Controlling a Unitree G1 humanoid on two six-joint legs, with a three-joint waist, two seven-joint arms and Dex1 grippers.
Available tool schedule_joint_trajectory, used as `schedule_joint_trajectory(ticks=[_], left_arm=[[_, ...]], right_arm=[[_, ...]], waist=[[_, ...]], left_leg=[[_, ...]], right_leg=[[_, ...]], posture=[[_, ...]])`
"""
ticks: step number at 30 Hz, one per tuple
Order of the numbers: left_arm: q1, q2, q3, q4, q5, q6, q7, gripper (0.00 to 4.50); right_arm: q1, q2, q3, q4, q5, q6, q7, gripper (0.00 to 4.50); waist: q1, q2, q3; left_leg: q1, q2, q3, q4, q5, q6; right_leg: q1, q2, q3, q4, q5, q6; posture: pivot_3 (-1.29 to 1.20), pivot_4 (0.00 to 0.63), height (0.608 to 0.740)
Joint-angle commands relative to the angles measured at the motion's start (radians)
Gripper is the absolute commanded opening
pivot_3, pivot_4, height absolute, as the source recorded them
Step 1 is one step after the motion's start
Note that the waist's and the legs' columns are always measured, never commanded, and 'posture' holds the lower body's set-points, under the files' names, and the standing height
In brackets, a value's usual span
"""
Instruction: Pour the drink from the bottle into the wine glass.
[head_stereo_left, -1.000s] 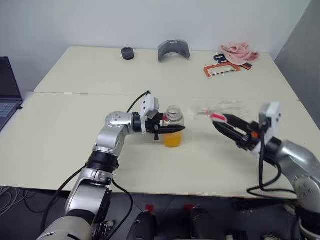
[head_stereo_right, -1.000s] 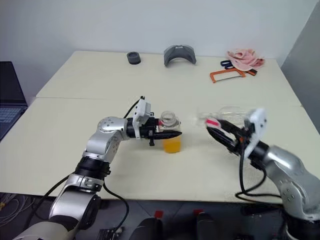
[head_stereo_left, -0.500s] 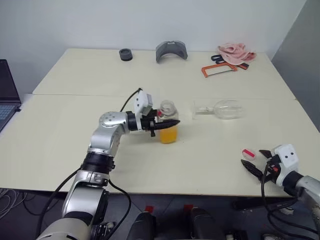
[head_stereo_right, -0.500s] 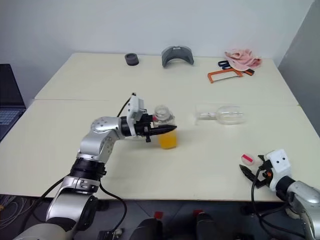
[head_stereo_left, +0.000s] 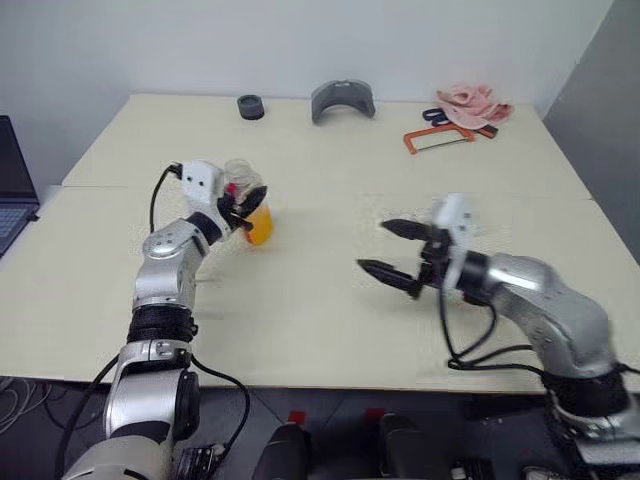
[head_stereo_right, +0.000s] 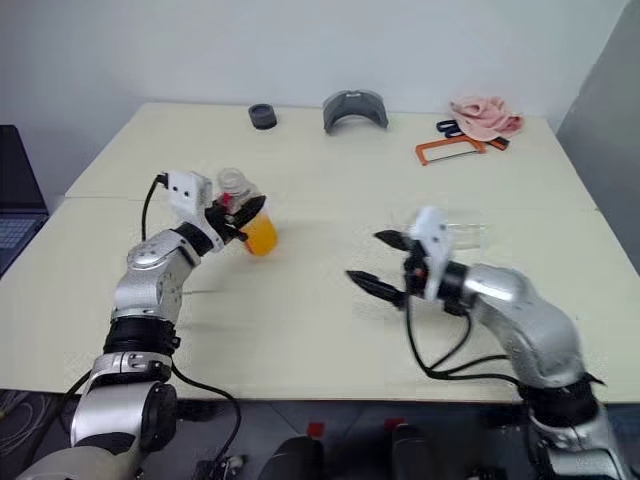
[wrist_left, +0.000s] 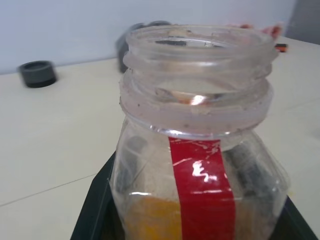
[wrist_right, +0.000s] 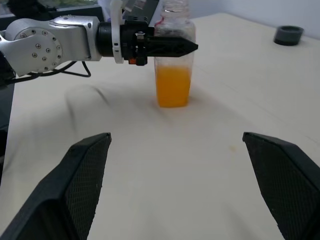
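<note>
Now the left pincer (head_stereo_left: 240, 208) has carried the clamped, uncapped bottle (head_stereo_left: 250, 205) toward the worktop's (head_stereo_left: 320, 300) left edge, while the right pincer (head_stereo_left: 395, 250) gapes empty, pouring not begun.

One open bottle (head_stereo_left: 252, 205) of orange drink (head_stereo_left: 260, 226), one wine glass (head_stereo_right: 462, 231), one orange hacksaw (head_stereo_left: 440, 139), one pink cloth (head_stereo_left: 472, 102), one black ring (head_stereo_left: 250, 106), one grey curved part (head_stereo_left: 342, 100), one laptop (head_stereo_left: 12, 190), two grippers: left gripper (head_stereo_left: 240, 211), right gripper (head_stereo_left: 394, 250).

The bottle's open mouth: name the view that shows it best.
The left wrist view: the bottle is close up there, its uncapped rim and red label stripe plain. The right wrist view shows it whole, upright, the orange drink low inside, clamped by the left end effector. The eye views show it small.
</note>
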Motion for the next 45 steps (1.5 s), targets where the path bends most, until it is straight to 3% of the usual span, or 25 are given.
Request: schedule_joint_trajectory(ticks=[1, 12, 21, 45], left_arm=[[-0.037, 0.028, 0.051, 0.016, -0.013, -0.043, 0.058, 1.69], [-0.037, 0.010, 0.053, 0.097, 0.005, -0.100, 0.142, 1.69], [-0.028, -0.007, 0.047, 0.126, 0.010, -0.139, 0.180, 4.47], [0.287, -0.021, 0.012, -0.199, 0.028, -0.061, 0.226, 4.47]], right_arm=[[-0.108, 0.089, 0.080, 0.131, -0.110, -0.043, -0.052, 4.50], [-0.191, 0.195, 0.151, 0.263, -0.232, -0.117, -0.001, 4.50], [-0.168, 0.204, 0.141, 0.234, -0.252, -0.099, 0.016, 4.50], [0.055, 0.047, 0.110, 0.003, -0.258, -0.040, 0.026, 4.50]], waist=[[0.005, 0.000, 0.000], [0.010, 0.000, 0.000], [0.002, 0.000, 0.000], [0.002, -0.001, -0.001]], left_leg=[[0.000, 0.000, 0.000, 0.000, 0.000, 0.000], [0.000, 0.000, -0.003, -0.001, 0.000, -0.001], [0.000, 0.000, -0.003, -0.001, 0.000, 0.000], [0.000, 0.000, -0.003, -0.003, -0.001, 0.002]], right_leg=[[0.000, 0.000, 0.000, 0.000, 0.000, 0.000], [-0.001, 0.000, -0.003, 0.000, 0.000, 0.000], [-0.001, 0.000, -0.003, 0.001, 0.000, -0.001], [-0.001, 0.000, -0.002, 0.001, 0.000, -0.001]], posture=[[0.00, 0.150, 0.740], [0.00, 0.150, 0.740], [0.00, 0.150, 0.740], [0.00, 0.150, 0.740]])
